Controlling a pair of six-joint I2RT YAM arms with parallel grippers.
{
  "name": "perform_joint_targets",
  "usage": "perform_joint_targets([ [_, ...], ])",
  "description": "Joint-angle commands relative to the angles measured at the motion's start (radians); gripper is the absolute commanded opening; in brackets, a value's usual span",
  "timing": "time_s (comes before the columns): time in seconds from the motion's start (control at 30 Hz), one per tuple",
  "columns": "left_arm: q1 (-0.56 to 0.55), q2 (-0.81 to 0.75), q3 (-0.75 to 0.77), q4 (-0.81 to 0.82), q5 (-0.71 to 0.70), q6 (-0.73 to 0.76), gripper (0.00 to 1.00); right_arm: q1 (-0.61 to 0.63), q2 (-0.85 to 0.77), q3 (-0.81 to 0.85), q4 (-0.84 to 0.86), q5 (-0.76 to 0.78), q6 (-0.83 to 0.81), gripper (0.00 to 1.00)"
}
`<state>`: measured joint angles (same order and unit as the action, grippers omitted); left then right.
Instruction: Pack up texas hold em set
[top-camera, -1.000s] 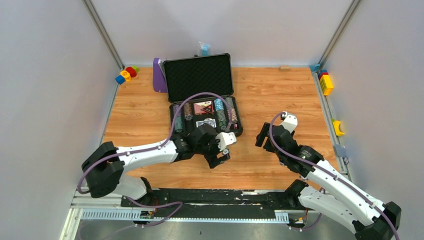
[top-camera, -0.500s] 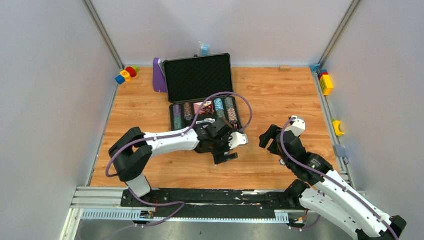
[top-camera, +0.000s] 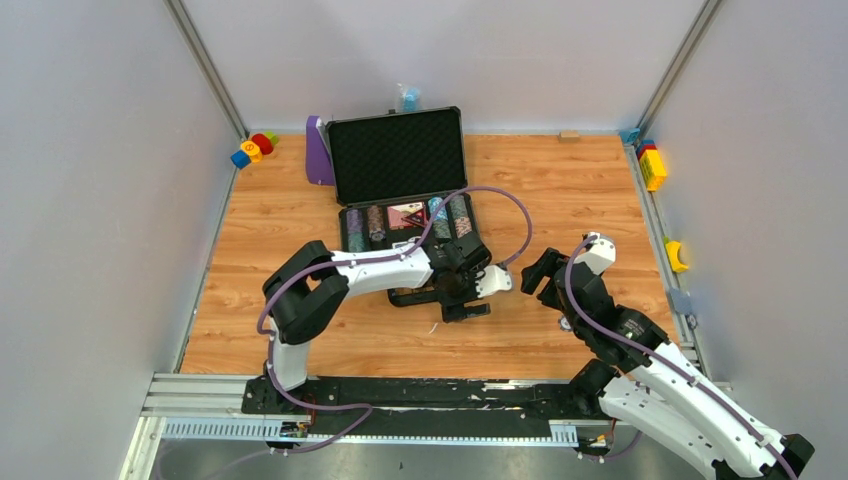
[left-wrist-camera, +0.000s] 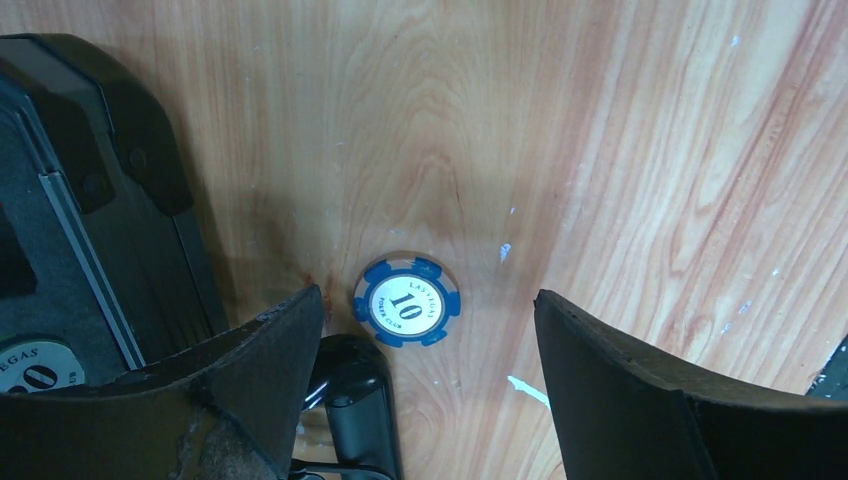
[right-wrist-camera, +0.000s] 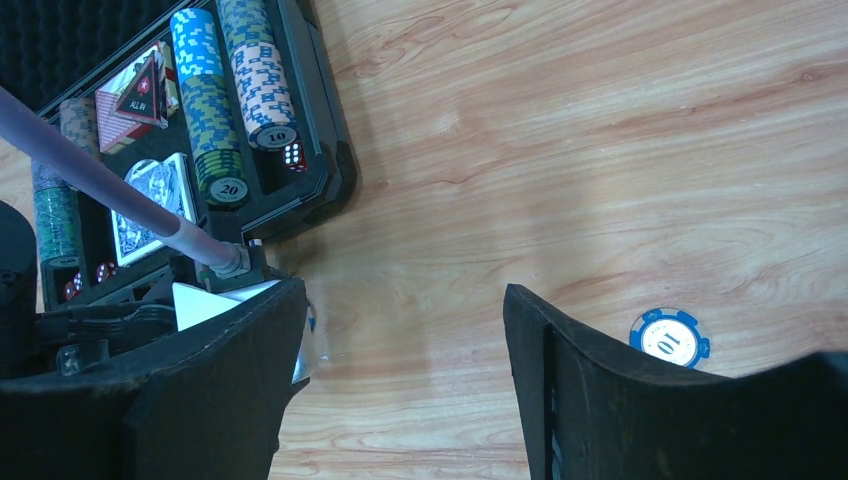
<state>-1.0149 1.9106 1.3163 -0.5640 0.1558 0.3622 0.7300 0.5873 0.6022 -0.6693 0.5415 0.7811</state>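
Count: 1 dark grey hard briefcase (top-camera: 398, 155), open, lid up at the far side, black foam inside. In its tray: 4 rows of striped poker chips (right-wrist-camera: 205, 100), 2 card decks (right-wrist-camera: 152, 208) between them, red dice (right-wrist-camera: 293, 153) in the front pockets. 2 chips loose outside: blue-and-white round 10 chip (left-wrist-camera: 407, 300) flat on the table just beside the case's front corner; second blue 10 chip (right-wrist-camera: 669, 337) well apart from the case.

Jaws of left gripper (left-wrist-camera: 428, 305) spread wide, straddling the first loose chip, no contact. Jaws of right gripper (right-wrist-camera: 400, 295) spread too, nothing between.

Light wood-grain tabletop (top-camera: 560, 190), white flecks up close. Pale grey walls on three sides. Purple stand (top-camera: 318, 150) just beside the lid's left edge; coloured toy blocks (top-camera: 253, 148) in the far left corner, more along the right edge.

Versus a second ago: left arm swung right along the case front, jaws slightly narrower. Right arm shifted slightly right. Case and contents unmoved.
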Motion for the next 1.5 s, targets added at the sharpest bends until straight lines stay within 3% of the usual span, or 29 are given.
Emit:
perform_joint_targets([
  [0.0,0.003,0.021,0.034,-0.054,-0.071,0.019,0.86,0.002,-0.005,0.019,0.015,0.021,0.008,0.73],
  [0.33,0.004,0.090,0.102,-0.175,-0.191,-0.022,0.85,0.002,-0.004,0.021,0.014,0.016,0.004,0.73],
  [0.53,0.003,0.108,0.080,-0.210,-0.183,-0.034,0.83,0.001,0.000,0.026,0.013,0.020,0.013,0.73],
  [0.77,0.003,0.165,0.109,-0.309,-0.144,-0.039,0.70,0.002,0.012,0.037,0.011,0.024,0.013,0.73],
  [1.0,0.001,0.212,0.119,-0.379,-0.077,-0.041,0.64,0.002,0.016,0.044,0.009,0.023,0.020,0.73],
  [1.13,0.001,0.223,0.125,-0.385,-0.036,-0.041,0.49,0.002,0.018,0.048,0.004,0.026,0.021,0.73],
  [1.2,-0.004,0.215,0.128,-0.371,-0.018,-0.044,0.46,0.002,0.016,0.051,0.003,0.028,0.020,0.73],
  [1.47,-0.051,0.182,0.170,-0.314,-0.014,-0.057,0.45,0.002,0.016,0.054,-0.001,0.033,0.016,0.73],
])
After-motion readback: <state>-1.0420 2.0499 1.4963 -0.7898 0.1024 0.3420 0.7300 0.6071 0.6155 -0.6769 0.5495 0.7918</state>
